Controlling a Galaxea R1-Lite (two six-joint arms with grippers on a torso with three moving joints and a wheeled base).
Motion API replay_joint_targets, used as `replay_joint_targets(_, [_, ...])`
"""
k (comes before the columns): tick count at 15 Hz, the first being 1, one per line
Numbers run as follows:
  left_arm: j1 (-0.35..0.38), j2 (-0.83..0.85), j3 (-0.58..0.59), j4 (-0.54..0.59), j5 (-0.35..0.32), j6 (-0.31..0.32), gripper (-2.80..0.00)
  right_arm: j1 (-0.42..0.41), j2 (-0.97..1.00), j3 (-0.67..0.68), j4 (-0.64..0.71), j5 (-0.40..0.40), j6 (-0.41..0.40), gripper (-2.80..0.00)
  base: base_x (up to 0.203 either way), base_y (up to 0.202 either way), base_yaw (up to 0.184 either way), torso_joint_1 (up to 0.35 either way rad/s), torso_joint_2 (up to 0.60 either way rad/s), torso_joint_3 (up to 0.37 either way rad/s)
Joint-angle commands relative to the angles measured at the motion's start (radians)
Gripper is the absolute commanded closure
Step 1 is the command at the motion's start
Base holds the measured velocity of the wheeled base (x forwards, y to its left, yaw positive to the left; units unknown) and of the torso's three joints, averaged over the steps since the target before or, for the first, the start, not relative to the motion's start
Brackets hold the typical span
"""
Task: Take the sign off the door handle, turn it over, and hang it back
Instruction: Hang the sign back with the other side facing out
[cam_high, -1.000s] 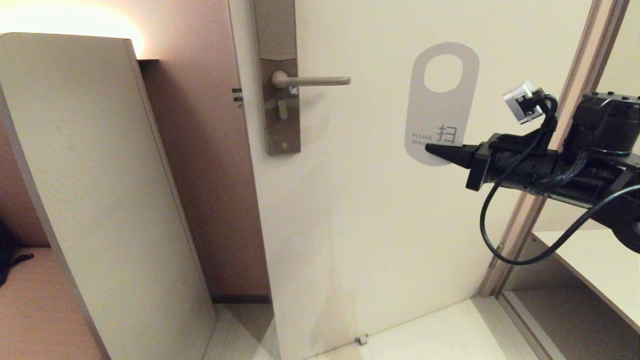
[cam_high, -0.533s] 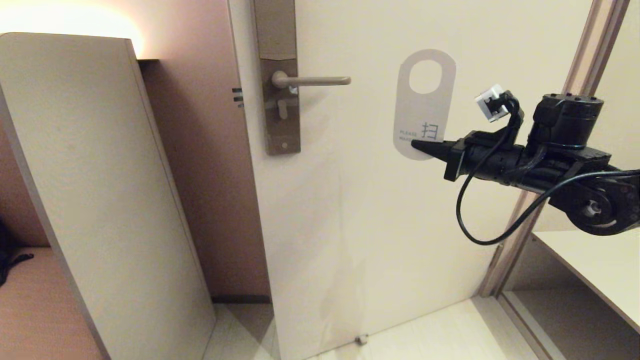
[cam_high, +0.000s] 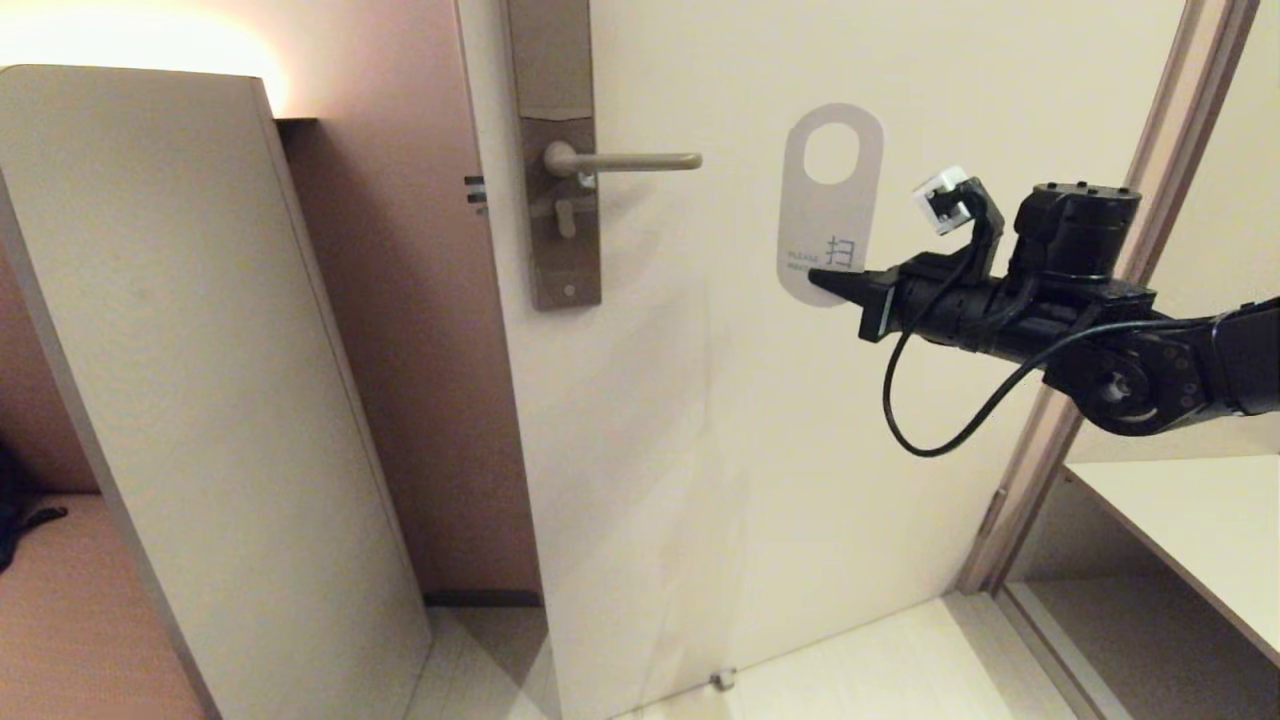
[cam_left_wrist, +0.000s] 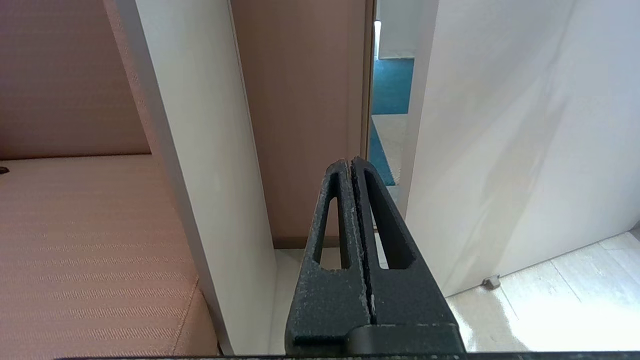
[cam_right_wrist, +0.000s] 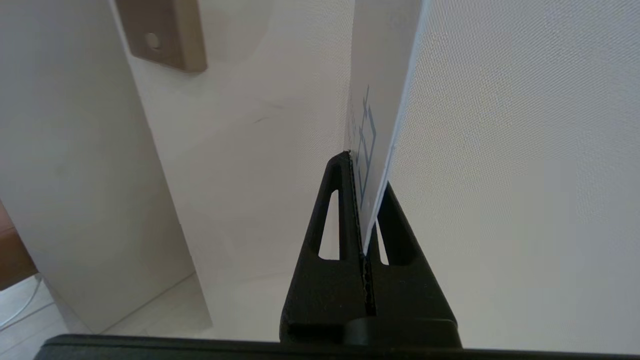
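The right hand (cam_high: 815, 281) is clamped on the lower end of the sign (cam_high: 829, 205), with the card standing upright above its fingertips in front of the door (cam_high: 760, 420). In the right wrist view the sign (cam_right_wrist: 380, 100) runs edge-on out of the frame, so its oval hole is cut off there. Only its grey face shows in the head view; the small printed lines just above the hand are partly covered by the fingertips and too fine to read, while one larger character beside them is clear. The other face cannot be seen.

The door handle (cam_high: 625, 160) lies well apart from the right hand, off to the side its fingertips point toward and slightly higher, with nothing hanging on it. Its lock plate (cam_high: 555, 150) is cut off at the top of the head view, and only the plate's bottom corner (cam_right_wrist: 165, 35) appears in the right wrist view.

The left hand (cam_left_wrist: 350, 170) is out of the head view; its own camera shows it pressed fully shut on nothing, pointing toward the gap beside the door, with a pale panel (cam_left_wrist: 200, 150) to one side.

Counted: one sign, one door handle, one lock plate, two hands, one door, one panel.
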Motion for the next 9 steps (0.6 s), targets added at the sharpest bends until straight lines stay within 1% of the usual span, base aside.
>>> replay_joint_targets(1, [0.001, 0.0, 0.0, 0.0, 0.0, 0.0, 0.0, 0.002, 0.042, -0.056, 0.022, 0.003, -0.001, 0.0, 0.0, 0.0, 0.0, 0.0, 0.0, 0.0])
replay_joint_targets(5, [-0.001, 0.0, 0.0, 0.0, 0.0, 0.0, 0.0, 0.048, 0.089, -0.137, 0.047, 0.002, -0.005, 0.0, 0.0, 0.0, 0.0, 0.0, 0.0, 0.0])
replay_joint_targets(9, [0.001, 0.0, 0.0, 0.0, 0.0, 0.0, 0.0, 0.078, 0.137, -0.213, 0.053, -0.023, -0.007, 0.0, 0.0, 0.0, 0.0, 0.0, 0.0, 0.0])
